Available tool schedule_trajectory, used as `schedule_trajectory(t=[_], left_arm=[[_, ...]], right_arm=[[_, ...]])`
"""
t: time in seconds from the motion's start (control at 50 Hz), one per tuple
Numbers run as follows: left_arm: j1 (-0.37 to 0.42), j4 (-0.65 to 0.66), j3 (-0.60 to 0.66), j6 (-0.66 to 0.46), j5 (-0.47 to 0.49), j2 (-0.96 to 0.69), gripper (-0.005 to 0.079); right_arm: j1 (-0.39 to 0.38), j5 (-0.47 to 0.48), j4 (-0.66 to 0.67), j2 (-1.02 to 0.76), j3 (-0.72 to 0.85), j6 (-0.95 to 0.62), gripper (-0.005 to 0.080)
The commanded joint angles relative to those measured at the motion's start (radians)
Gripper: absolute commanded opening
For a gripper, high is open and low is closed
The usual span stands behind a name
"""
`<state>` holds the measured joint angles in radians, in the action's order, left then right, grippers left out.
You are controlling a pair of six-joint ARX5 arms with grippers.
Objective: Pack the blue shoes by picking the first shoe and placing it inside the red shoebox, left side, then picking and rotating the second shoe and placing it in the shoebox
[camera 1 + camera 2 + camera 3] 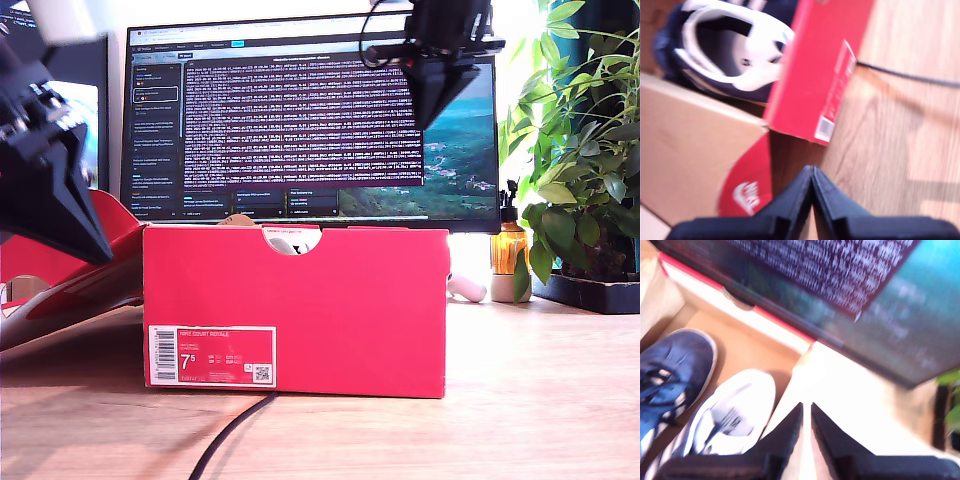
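Shoes [700, 405]: both inside red shoebox [300, 310] | first hand [812, 172]: pressed together, empty, above counter [540, 400] | second hand [806, 410]: nearly together, empty, over box.

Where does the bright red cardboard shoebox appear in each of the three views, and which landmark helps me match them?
Exterior view: the bright red cardboard shoebox fills the centre, label side facing the camera.
First wrist view: its red wall runs from the top down to the middle, ahead of my first tool.
Second wrist view: only the red rim and brown inside show, holding navy and white shoes.
Shared landmark: the white barcode label, in two views.
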<state>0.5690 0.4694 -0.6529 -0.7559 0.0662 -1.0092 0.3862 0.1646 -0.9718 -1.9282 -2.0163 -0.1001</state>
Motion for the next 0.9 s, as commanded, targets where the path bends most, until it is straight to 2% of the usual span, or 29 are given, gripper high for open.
schedule_trajectory(t=[0.0,0.12,0.26,0.4,0.54,0.64,0.72,0.8,0.88], left_arm=[[0.003,-0.006,-0.002,0.045,0.005,0.04,-0.0011],[-0.004,-0.006,-0.002,0.075,0.004,0.084,-0.0011],[-0.042,-0.006,-0.002,0.075,0.005,0.108,-0.0011],[-0.077,-0.014,-0.002,0.077,0.005,0.108,-0.0011],[-0.116,-0.055,-0.002,0.104,0.005,0.108,-0.0011],[-0.129,-0.066,-0.002,0.132,0.004,0.108,-0.0011],[-0.13,-0.04,-0.002,0.133,-0.004,0.108,-0.0011],[-0.133,0.017,-0.002,0.183,-0.017,0.108,-0.0011],[-0.15,0.019,-0.002,0.254,0.034,0.106,-0.0011]], right_arm=[[-0.029,-0.002,-0.011,-0.012,0.008,0.022,-0.0008],[-0.055,-0.001,-0.021,-0.006,0.032,0.043,-0.0008],[-0.075,0.003,0.024,0.034,0.135,0.048,-0.0008],[-0.087,0.008,0.13,0.139,0.333,0.051,-0.0008],[-0.116,0.059,0.254,0.266,0.545,0.08,-0.0008],[-0.143,0.063,0.302,0.349,0.636,0.109,-0.0008],[-0.159,0.064,0.266,0.388,0.643,0.138,-0.0008],[-0.167,0.066,0.215,0.418,0.643,0.149,-0.0008],[-0.167,0.085,0.205,0.438,0.644,0.167,-0.0008]])
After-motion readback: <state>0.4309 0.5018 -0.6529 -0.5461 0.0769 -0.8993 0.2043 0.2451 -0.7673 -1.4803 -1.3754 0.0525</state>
